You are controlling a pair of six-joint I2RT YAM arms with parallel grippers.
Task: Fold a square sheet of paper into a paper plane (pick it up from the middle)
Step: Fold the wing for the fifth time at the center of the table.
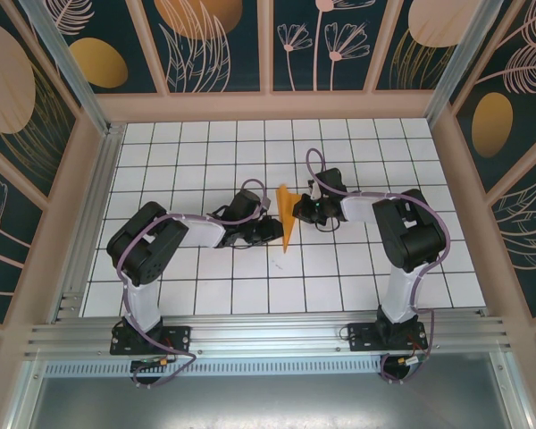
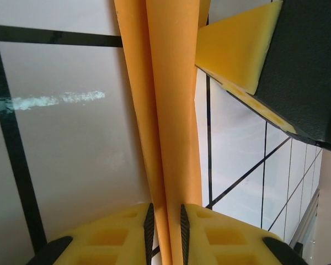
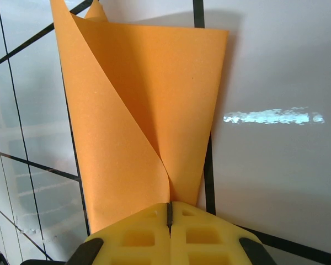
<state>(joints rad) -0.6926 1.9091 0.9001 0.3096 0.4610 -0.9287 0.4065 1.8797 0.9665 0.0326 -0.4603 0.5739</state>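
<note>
Nearest the lens in the left wrist view, two yellow foam pads [image 2: 220, 237] of the left gripper [image 2: 165, 226] are seen at 6 o'clock, parted on either side of a folded orange strip that runs straight up to 12 o'clock: the paper plane [image 2: 171, 110], not yet clamped. In the right wrist view, the right gripper [image 3: 169, 212] is shown with its pads brought together on a corner of the same paper, from which a loose flap is curled open toward 11 o'clock. From above, the plane is seen as a narrow dart on the white tiled table [image 1: 205, 286], its long axis laid from 12 to 6 o'clock, the point at 6. It is reached by the left gripper from 9 o'clock and by the right from 3 o'clock, the right a little nearer the broad 12 o'clock end. Neither arm is judged nearer; any coming crease is likely to be worked along that axis.
</note>
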